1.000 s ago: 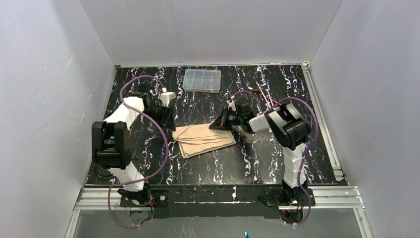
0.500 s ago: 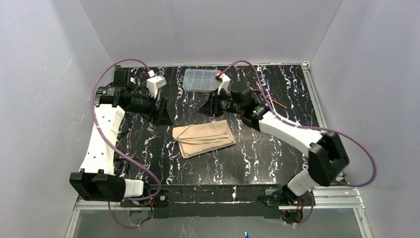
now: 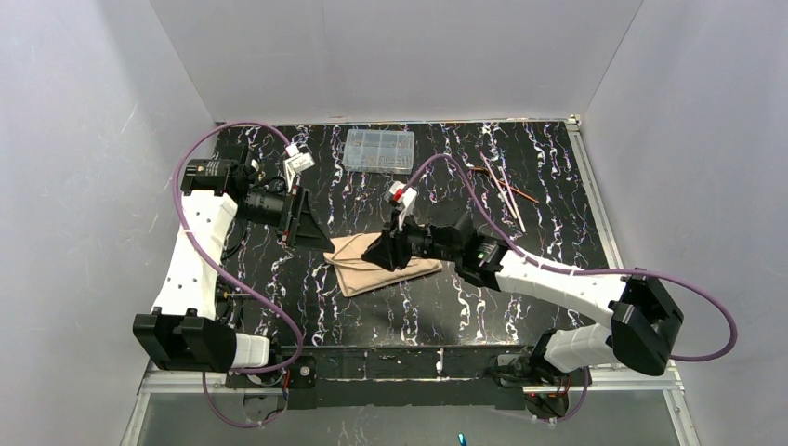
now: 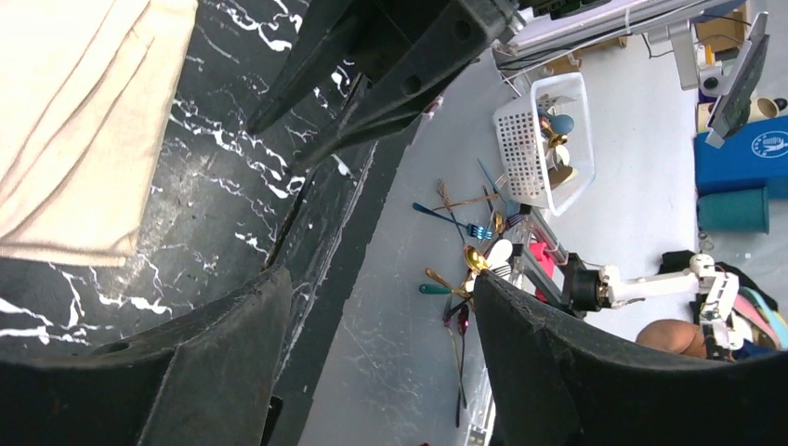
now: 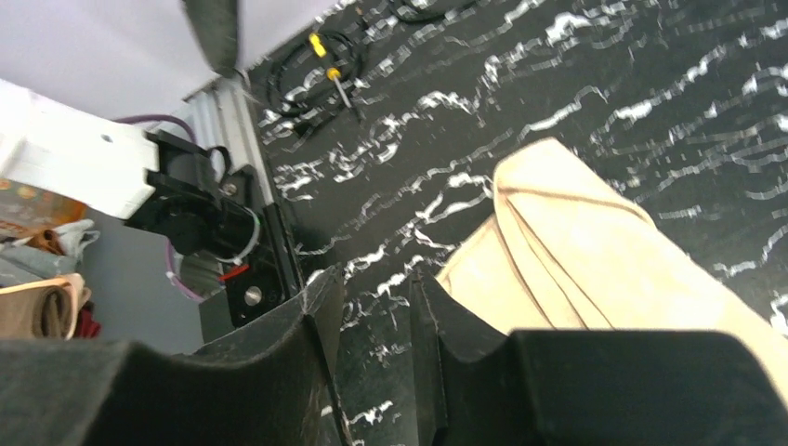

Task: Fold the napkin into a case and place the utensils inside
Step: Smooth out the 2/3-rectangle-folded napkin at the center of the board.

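The napkin (image 3: 358,277) lies folded into a layered beige strip in the middle of the black marbled table; it also shows in the left wrist view (image 4: 74,121) and the right wrist view (image 5: 595,251). My left gripper (image 3: 321,240) is open and empty, over the strip's far left corner (image 4: 379,277). My right gripper (image 3: 372,255) hovers over the strip's middle, jaws a narrow gap apart with nothing between them (image 5: 374,279). The copper utensils (image 3: 506,190) lie on the table at the back right, away from both grippers.
A clear plastic compartment box (image 3: 379,150) stands at the back centre. White walls close in the table on three sides. A metal rail (image 3: 409,364) runs along the near edge by the arm bases.
My right gripper has swung from near the clear box forward and down over the napkin. My left gripper has moved right and down to the napkin's far left corner. The napkin has not moved.
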